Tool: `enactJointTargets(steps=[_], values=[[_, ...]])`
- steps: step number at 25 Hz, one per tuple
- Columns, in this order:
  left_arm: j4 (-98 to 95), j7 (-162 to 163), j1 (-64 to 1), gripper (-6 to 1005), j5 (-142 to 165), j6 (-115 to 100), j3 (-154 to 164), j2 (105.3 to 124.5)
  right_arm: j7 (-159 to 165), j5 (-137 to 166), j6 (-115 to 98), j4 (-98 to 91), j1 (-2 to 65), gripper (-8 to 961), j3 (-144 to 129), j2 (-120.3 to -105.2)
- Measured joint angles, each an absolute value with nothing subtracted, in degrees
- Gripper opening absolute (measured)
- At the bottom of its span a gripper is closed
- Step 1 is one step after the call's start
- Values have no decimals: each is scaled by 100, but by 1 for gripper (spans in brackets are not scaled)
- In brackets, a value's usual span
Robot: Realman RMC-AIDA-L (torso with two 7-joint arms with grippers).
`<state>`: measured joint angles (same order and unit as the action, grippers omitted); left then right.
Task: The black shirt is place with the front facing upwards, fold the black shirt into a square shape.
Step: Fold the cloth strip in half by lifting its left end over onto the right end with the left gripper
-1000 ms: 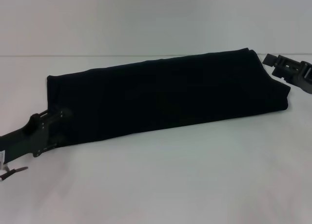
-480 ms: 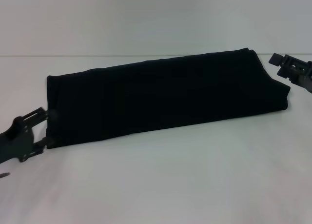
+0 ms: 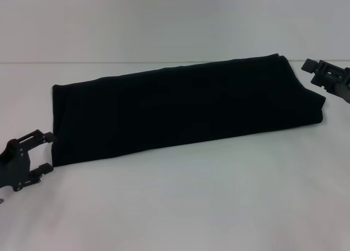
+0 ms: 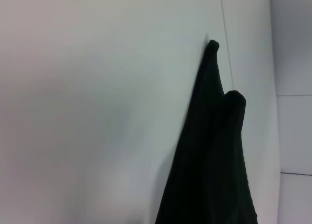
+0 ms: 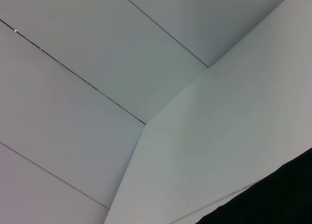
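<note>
The black shirt [image 3: 186, 106] lies on the white table [image 3: 191, 207] folded into one long band that runs from the near left to the far right; no print shows. My left gripper [image 3: 48, 151] sits just off the band's left end, open, with nothing between its fingers. At the far right, my right gripper [image 3: 310, 73] hovers beside the band's right end, open and holding nothing. The left wrist view looks along the black shirt [image 4: 209, 160] from its end. A corner of the black shirt [image 5: 278, 194] shows in the right wrist view.
The table's back edge [image 3: 109, 62] runs behind the shirt. In the right wrist view pale panels with thin seams show. Bare white tabletop fills the front half of the head view.
My left gripper has drawn back from the shirt's left end toward the near left. The right gripper has shifted slightly right, away from the shirt. The shirt has stayed still.
</note>
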<state>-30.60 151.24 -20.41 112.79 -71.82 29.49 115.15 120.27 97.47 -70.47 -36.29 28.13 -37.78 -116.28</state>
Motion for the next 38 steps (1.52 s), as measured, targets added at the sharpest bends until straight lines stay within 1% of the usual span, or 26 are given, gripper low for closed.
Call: enactJointTargets(steps=[13,21,35,38], values=[[-2944,15167,-2166,855,11347,-6890,3005,11521,12023,9747,-7075,-3629,2831,747,-3696,-11627],[-2944,15191,-2243,855,11421,-6800,3006,11562,12023,9740,-7076,-3629,2849,747,-3662,-11643],[-2789,14746,-2937,855,11454,-6691,2958,11591,12023,9737,-7082,-3630,2798,747,-3619,-11645],[-2841,14566,-2976,855,11340,-6834,2926,11589,12023,9733,-7084,-3629,2796,747,-3607,-11647]])
